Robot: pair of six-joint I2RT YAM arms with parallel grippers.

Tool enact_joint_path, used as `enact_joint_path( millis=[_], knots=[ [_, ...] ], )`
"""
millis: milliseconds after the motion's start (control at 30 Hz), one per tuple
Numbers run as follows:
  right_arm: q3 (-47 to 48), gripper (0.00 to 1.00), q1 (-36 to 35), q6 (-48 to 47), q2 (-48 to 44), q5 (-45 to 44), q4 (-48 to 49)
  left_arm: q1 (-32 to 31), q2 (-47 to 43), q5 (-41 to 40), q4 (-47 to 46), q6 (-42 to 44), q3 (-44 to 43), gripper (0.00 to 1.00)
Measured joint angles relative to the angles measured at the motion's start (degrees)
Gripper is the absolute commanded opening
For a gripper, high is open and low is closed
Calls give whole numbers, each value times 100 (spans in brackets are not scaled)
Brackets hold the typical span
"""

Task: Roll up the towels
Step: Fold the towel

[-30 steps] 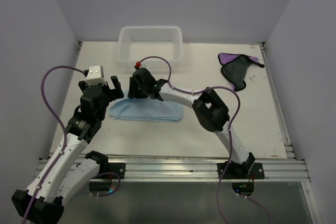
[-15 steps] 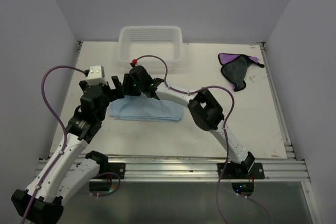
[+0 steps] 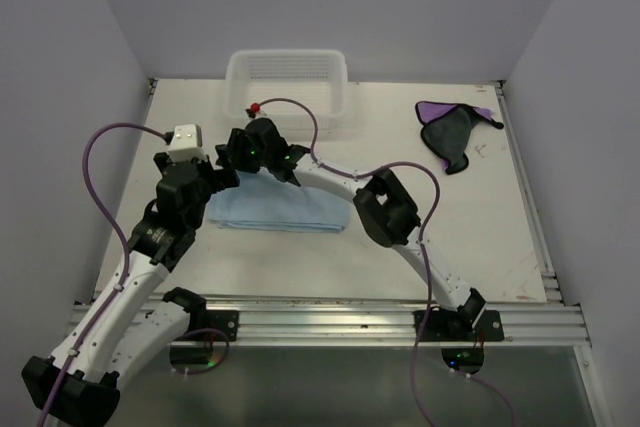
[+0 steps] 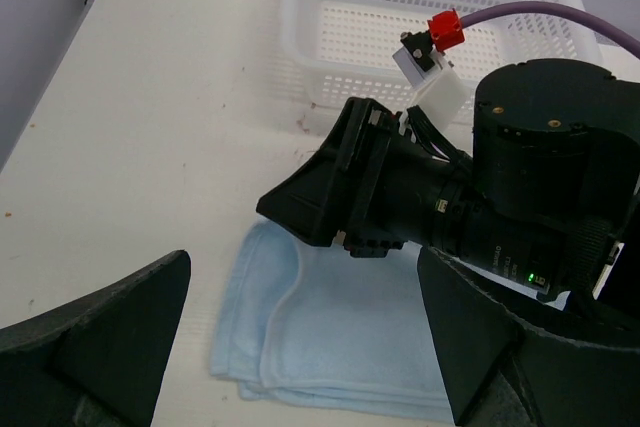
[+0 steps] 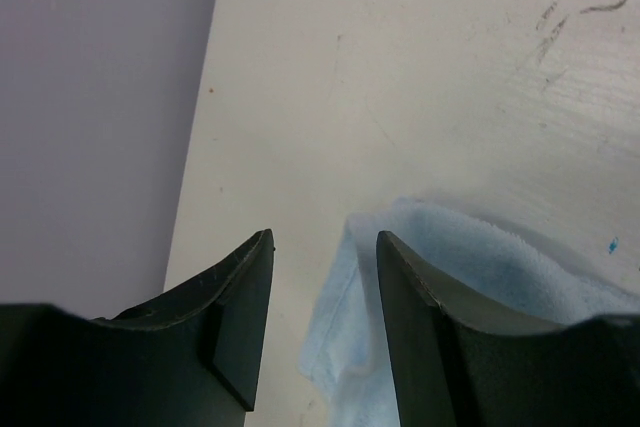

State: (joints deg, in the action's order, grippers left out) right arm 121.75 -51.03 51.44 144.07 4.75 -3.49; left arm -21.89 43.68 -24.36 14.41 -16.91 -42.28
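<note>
Camera overhead alone catches the purple towel [image 3: 452, 132] crumpled far right, well apart from the light blue towel [image 3: 275, 211] folded flat mid-table. Right wrist view shows the right gripper [image 5: 325, 245] half parted, empty, above its corner. The left gripper [image 3: 218, 171] gapes wide, empty.

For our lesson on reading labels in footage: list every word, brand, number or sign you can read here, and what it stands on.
No text can be read.
The white basket, light blue towel, purple towel and table show no print.
A tiny pale mark on the right arm's wrist housing, in the left wrist view, is too small to read.
</note>
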Motion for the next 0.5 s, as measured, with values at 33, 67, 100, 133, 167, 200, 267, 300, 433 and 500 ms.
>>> enact_joint_path(
  millis=[33, 67, 100, 133, 167, 200, 267, 300, 433, 500],
  knots=[
    [7, 50, 13, 22, 0, 13, 98, 0, 0, 0, 2, 0, 0, 99],
    [17, 50, 31, 44, 0, 37, 177, 0, 4, -2, 0, 0, 0, 100],
    [37, 50, 44, 52, 0, 46, 221, 0, 4, 0, 0, 0, 0, 100],
    [46, 50, 55, 52, 0, 57, 269, 0, 7, 0, 2, 0, 0, 100],
    [48, 50, 63, 48, -7, 57, 310, 0, 9, -2, 0, 0, 0, 100],
    [44, 51, 72, 35, -15, 57, 328, 0, 9, 0, 0, 0, 0, 100],
    [-146, 51, 94, 7, -122, 39, 411, 0, 9, -2, 0, 0, 0, 100],
    [-286, 51, 109, -13, -208, 35, 422, 0, 9, 0, 2, 0, 0, 100],
    [-1056, 51, 223, -229, -846, -15, 280, 0, 7, 4, 0, -2, 0, 100],
    [-1539, 51, 319, -459, -1386, -146, 68, 0, 9, 17, -13, -2, 0, 100]
  ],
)
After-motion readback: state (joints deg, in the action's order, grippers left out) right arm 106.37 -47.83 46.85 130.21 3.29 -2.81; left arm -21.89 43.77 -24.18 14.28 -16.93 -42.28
